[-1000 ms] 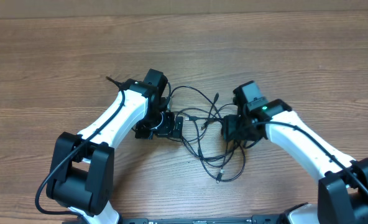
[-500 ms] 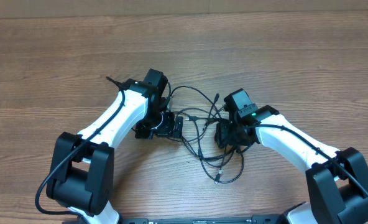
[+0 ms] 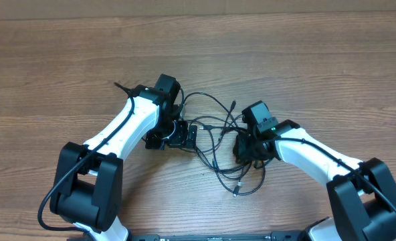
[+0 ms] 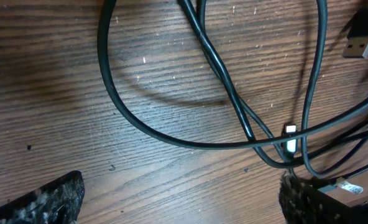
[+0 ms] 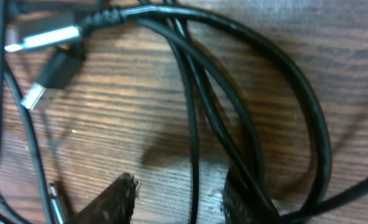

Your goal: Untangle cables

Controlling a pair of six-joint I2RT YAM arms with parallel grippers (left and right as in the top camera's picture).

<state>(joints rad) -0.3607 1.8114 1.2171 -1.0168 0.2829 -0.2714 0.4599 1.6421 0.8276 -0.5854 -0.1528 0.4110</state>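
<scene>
Lying about midway between the desk's (image 3: 318, 60) left and right edges, rather nearer the edge where the arms are based, the cables (image 3: 218, 144) are seen as a loose tangle of thin black cords with several overlapping loops. One loop is spread toward the far edge and a wider one toward the arms' edge, where a small plug end (image 3: 235, 192) rests on the wood. The tangle is flanked by both tools. The left gripper (image 3: 188, 134) is set low at the tangle's left side, its jaws spread wide and nothing held. In the left wrist view its fingertips (image 4: 53, 196) are seen far apart at the lower corners, with crossing strands lying on the bare wood beyond them. A silver-tipped USB plug (image 4: 358, 37) is noted at the upper right of that view. The right gripper (image 3: 245, 148) is lowered onto the tangle's right side. In the right wrist view its jaws are parted more narrowly, with one thin strand running through the gap and further cords lying against the right-hand finger. No pinch on a strand is made out. Two silver plug tips (image 5: 44, 38) are recorded at that view's upper left.
</scene>
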